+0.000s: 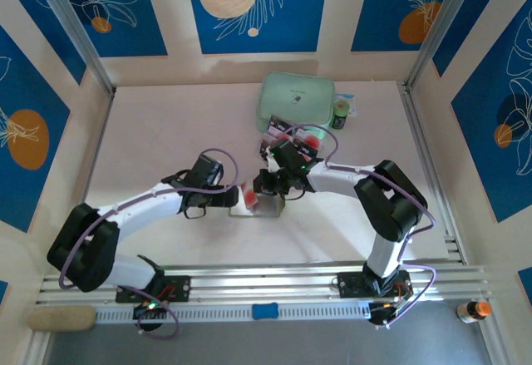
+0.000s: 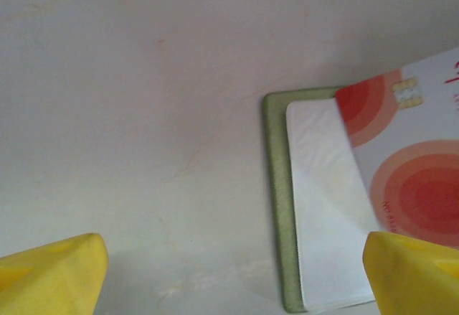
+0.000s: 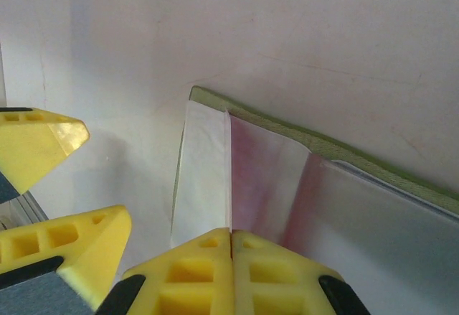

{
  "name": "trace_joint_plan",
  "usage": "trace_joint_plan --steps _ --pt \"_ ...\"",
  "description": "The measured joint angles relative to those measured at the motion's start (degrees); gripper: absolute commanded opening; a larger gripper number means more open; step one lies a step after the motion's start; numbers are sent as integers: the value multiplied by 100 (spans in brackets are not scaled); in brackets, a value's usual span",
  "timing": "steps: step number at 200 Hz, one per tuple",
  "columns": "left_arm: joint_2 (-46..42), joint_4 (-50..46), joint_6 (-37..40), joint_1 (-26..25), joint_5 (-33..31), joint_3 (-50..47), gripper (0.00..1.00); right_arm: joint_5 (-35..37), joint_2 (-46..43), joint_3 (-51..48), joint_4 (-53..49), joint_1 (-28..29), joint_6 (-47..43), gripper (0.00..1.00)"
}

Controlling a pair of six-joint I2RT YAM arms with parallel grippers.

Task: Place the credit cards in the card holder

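Observation:
The olive-green card holder (image 2: 276, 200) lies open on the table, its pale pocketed inside (image 2: 326, 222) facing up. A credit card (image 2: 419, 186) with red circles and a chip leans over its middle. In the right wrist view this card (image 3: 229, 171) stands edge-on over the card holder (image 3: 308, 139), and my right gripper (image 3: 231, 232) is shut on its near edge. A pink sheen shows on the pocket beside it. My left gripper (image 2: 233, 250) hovers open just left of the holder, nothing between its fingers (image 3: 43, 139). From above, both grippers (image 1: 239, 199) (image 1: 270, 184) meet at the holder (image 1: 268, 207).
A mint-green zip case (image 1: 297, 99) lies at the back of the table, with a small green bottle (image 1: 341, 114) to its right. A clear tray (image 1: 287, 136) holding more cards sits just behind my right gripper. Walls close in on three sides.

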Motion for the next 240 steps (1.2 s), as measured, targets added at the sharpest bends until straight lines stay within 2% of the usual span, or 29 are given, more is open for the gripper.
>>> trace_joint_plan --steps 72,109,177,240 --pt "597 122 17 -76 114 59 92 -15 -2 -26 120 9 85 0" --pt "734 153 24 -129 57 59 92 17 -334 -538 317 -57 262 0" --pt "793 144 20 -234 -179 61 91 321 -1099 -1976 1794 -195 968 0" --pt "809 142 9 -280 -286 61 91 573 -1150 -2441 2820 -197 1368 0"
